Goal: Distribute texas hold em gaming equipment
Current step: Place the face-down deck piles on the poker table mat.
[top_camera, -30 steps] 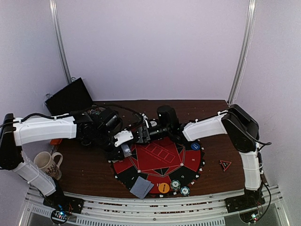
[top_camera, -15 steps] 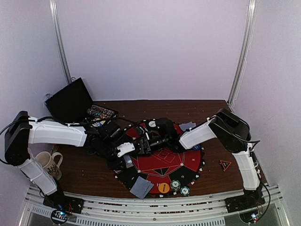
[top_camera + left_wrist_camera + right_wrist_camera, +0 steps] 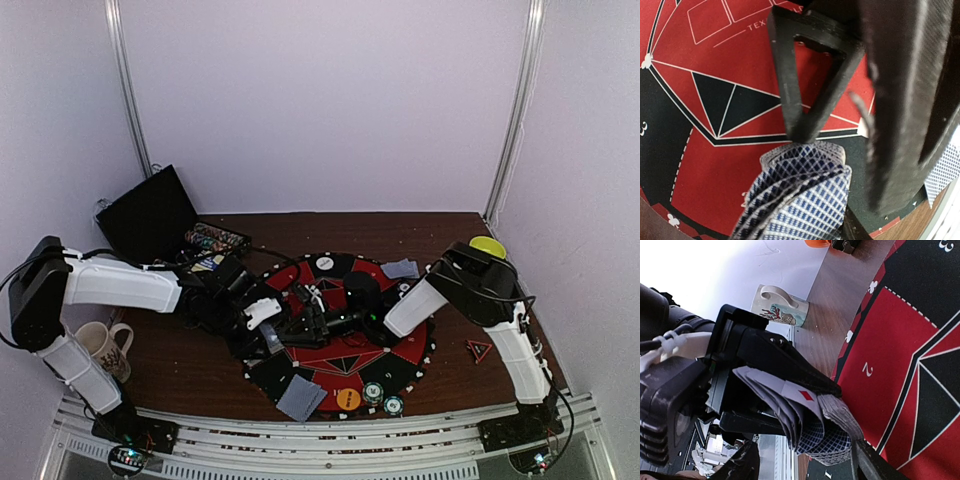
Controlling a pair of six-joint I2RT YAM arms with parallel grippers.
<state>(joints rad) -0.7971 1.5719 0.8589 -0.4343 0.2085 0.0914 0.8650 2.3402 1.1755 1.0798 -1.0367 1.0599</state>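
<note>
A fanned deck of playing cards (image 3: 802,197) with blue-check backs sticks out of my left gripper (image 3: 268,330), which is shut on it above the left part of the round red-and-black mat (image 3: 345,352). In the right wrist view the deck (image 3: 827,432) shows a red diamond face. My right gripper (image 3: 805,465) is open, its two fingers either side of the deck's free end. One of its black fingers (image 3: 807,75) meets the card tips in the left wrist view. Chip stacks (image 3: 373,392), an orange disc (image 3: 348,398) and a loose card (image 3: 300,398) lie at the mat's near edge.
A white mug (image 3: 100,346) stands at the left. An open black case (image 3: 150,210) with chips (image 3: 215,240) is at the back left. A yellow bowl (image 3: 487,245) sits behind the right arm. Another card (image 3: 400,268), a white disc (image 3: 323,263) and a small triangle (image 3: 478,349) lie nearby.
Both grippers have moved together toward the near middle of the mat, the deck still in the left one. The right arm has swung down, uncovering the yellow bowl.
</note>
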